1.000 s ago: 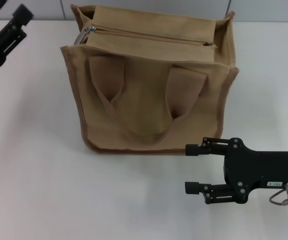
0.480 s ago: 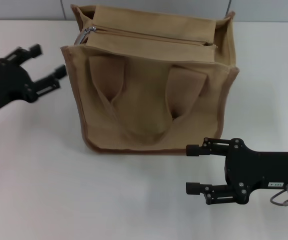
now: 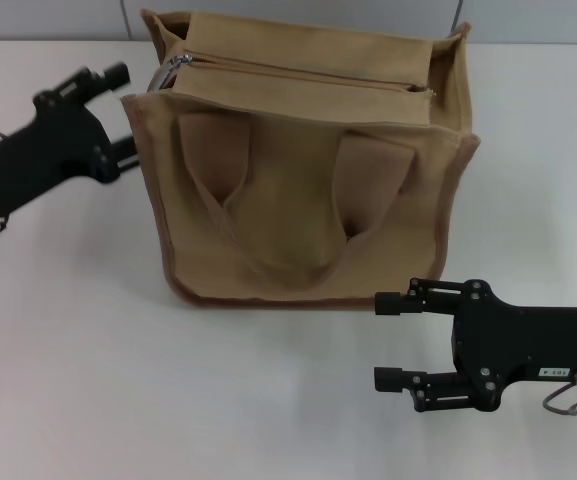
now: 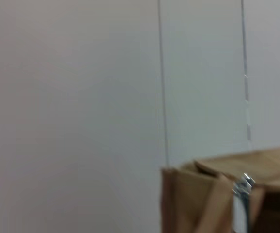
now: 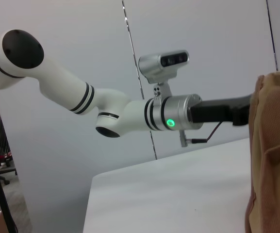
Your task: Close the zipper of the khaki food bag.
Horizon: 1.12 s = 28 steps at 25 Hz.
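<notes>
The khaki food bag (image 3: 298,170) stands upright in the middle of the white table, its front handle (image 3: 288,210) lying flat against its face. The zipper (image 3: 308,75) runs across its top, with the silver pull tab (image 3: 173,68) at the left end. My left gripper (image 3: 123,110) is open just left of the bag's upper left corner, close to the pull tab. The left wrist view shows that bag corner (image 4: 198,204) and the pull tab (image 4: 244,187). My right gripper (image 3: 380,340) is open and empty on the table, in front of the bag's lower right corner.
The white table (image 3: 88,350) extends on all sides of the bag, with a grey panelled wall (image 4: 81,97) behind. The right wrist view shows my left arm (image 5: 130,114) reaching to the bag's edge (image 5: 271,155).
My left arm has swung in from the far left and now sits beside the bag's upper left corner. The right gripper and the bag have not moved.
</notes>
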Each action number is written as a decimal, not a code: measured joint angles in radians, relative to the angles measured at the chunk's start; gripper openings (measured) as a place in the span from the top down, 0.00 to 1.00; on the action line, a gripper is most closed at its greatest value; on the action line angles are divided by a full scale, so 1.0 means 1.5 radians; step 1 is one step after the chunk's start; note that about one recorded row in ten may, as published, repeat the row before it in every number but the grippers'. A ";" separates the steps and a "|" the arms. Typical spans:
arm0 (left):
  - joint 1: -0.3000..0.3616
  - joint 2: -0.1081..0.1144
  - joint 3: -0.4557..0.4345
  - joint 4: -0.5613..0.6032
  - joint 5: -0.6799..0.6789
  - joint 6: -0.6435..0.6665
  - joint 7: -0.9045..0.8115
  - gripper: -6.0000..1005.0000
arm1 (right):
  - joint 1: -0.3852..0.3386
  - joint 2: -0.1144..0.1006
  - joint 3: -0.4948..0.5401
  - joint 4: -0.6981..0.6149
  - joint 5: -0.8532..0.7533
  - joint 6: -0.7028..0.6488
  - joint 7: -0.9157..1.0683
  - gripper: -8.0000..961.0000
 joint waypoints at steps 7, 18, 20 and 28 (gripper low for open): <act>-0.001 -0.006 -0.006 -0.002 -0.092 0.000 0.029 0.19 | 0.000 0.000 0.000 0.000 0.000 -0.001 0.000 0.20; 0.002 -0.008 0.001 -0.006 -0.099 0.007 0.090 0.19 | 0.002 0.000 0.001 0.000 0.002 -0.002 0.001 0.20; 0.003 -0.008 0.002 -0.006 -0.098 0.011 0.107 0.19 | 0.002 0.000 0.001 0.000 0.005 -0.002 0.001 0.20; 0.011 -0.009 0.004 -0.006 -0.102 0.019 0.121 0.52 | 0.003 0.000 0.001 0.000 0.010 -0.002 0.002 0.20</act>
